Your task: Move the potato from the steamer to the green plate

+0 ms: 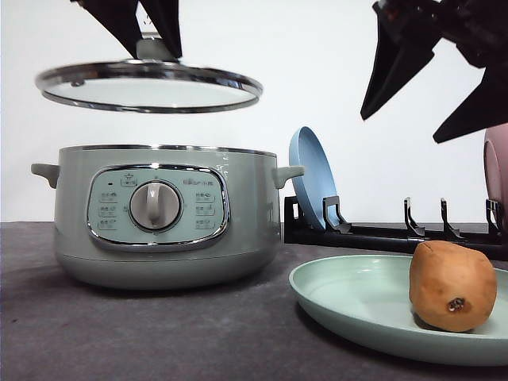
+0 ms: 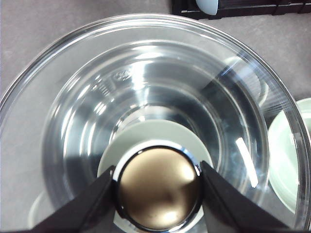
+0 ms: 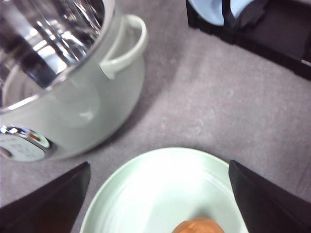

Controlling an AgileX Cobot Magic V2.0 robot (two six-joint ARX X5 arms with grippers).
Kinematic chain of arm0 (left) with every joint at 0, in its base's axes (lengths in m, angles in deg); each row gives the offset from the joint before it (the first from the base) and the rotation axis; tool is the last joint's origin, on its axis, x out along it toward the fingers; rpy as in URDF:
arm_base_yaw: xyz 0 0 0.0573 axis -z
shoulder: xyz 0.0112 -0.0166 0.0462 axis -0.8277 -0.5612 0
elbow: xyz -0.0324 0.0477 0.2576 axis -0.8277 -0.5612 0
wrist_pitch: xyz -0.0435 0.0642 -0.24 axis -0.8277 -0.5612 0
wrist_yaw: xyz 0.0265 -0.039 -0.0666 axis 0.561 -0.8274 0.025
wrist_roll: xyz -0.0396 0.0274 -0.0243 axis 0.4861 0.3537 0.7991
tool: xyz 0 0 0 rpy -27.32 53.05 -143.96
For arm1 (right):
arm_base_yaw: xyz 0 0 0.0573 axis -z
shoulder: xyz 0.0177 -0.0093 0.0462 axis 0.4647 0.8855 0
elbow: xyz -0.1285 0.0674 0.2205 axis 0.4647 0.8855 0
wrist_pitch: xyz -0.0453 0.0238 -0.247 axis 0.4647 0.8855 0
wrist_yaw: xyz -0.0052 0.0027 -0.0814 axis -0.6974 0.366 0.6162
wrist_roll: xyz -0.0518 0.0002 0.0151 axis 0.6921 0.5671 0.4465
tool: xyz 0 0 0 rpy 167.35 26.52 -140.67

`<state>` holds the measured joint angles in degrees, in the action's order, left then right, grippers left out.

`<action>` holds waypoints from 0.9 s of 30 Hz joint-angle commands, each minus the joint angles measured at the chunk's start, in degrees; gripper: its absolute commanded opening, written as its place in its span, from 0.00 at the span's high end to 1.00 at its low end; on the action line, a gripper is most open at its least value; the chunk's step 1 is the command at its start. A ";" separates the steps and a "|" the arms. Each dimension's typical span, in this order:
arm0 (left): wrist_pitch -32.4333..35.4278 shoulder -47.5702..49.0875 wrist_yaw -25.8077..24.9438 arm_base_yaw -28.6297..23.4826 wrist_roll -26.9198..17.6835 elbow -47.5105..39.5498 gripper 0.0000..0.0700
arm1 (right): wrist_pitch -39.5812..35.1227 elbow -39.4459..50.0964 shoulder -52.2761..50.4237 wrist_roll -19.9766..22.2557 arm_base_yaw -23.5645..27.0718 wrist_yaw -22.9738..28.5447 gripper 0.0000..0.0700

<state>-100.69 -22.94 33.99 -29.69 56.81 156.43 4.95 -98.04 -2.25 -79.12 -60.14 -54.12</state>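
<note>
The brown-orange potato (image 1: 452, 286) rests on the pale green plate (image 1: 349, 298) at the right front of the table. High above it hangs my right gripper (image 1: 432, 87), open and holding nothing; its wrist view looks down on the green plate (image 3: 155, 194) and the potato's top (image 3: 199, 226). The sage-green steamer (image 1: 159, 214) stands at the left, uncovered, its bare metal inside showing (image 3: 43, 43). My left gripper (image 1: 151, 40) is shut on the knob (image 2: 158, 187) of the glass lid (image 1: 147, 86), which it holds level above the pot.
A black dish rack (image 1: 389, 234) runs behind the plate, with a blue plate (image 1: 311, 186) standing in it and a pink dish (image 1: 497, 171) at the far right edge. Grey tabletop (image 1: 159, 333) lies open in front of the steamer.
</note>
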 commanded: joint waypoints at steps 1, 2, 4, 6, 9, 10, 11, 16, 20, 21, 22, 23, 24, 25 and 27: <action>1.76 -1.15 -0.07 0.37 -0.17 1.55 0.99 | -0.16 -0.97 -0.33 -0.13 -0.24 0.24 0.18; 1.82 -1.56 -0.07 0.43 -0.23 1.55 0.99 | -0.12 -0.97 -0.65 -0.13 -0.24 0.24 0.18; 1.91 -2.48 -0.07 0.54 -0.39 1.55 0.99 | 0.06 -0.97 -1.19 -0.13 -0.24 0.24 0.18; 2.05 -3.27 -0.07 0.55 -0.42 1.55 0.99 | 0.32 -0.97 -1.50 -0.11 -0.24 0.33 0.18; 2.38 -4.37 -0.07 0.55 -0.42 1.55 0.99 | 0.61 -0.97 -1.74 0.05 -0.24 0.59 0.18; 2.46 -4.69 -0.07 0.55 -0.42 1.55 0.99 | 0.61 -0.97 -1.75 0.06 -0.24 0.61 0.18; 2.50 -5.01 -0.07 0.55 -0.42 1.55 0.99 | 0.61 -0.97 -1.76 0.07 -0.24 0.61 0.18; 2.49 -6.76 -0.07 0.57 -0.42 1.55 0.99 | 0.61 -0.97 -1.76 0.09 -0.24 0.65 0.18; 2.53 -7.60 -0.07 0.68 -0.40 1.55 0.99 | 0.62 -0.97 -1.76 0.66 -0.24 1.20 0.18; 2.64 -7.62 -0.07 0.80 -0.42 1.55 0.99 | 0.65 -0.97 -1.76 0.81 -0.24 1.56 0.18; 2.85 -7.62 -0.07 0.93 -0.42 1.55 0.99 | 0.69 -0.97 -1.76 0.98 -0.24 1.74 0.18; 2.92 -7.62 -0.07 0.96 -0.42 1.55 0.99 | 0.70 -0.97 -1.76 1.03 -0.24 1.78 0.18; 2.93 -7.62 -0.07 0.96 -0.42 1.55 0.99 | 0.70 -0.97 -1.76 1.03 -0.24 1.77 0.18; 2.86 -7.62 -0.07 0.96 -0.42 1.55 0.99 | 0.70 -0.97 -1.76 1.03 -0.24 1.77 0.18; 2.83 -7.67 -0.07 0.96 -0.39 1.55 0.99 | 0.70 -0.97 -1.76 1.03 -0.24 1.75 0.18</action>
<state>-99.07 -30.27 34.01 -29.06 56.76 156.39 6.02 -98.06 -4.23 -78.58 -60.09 -52.61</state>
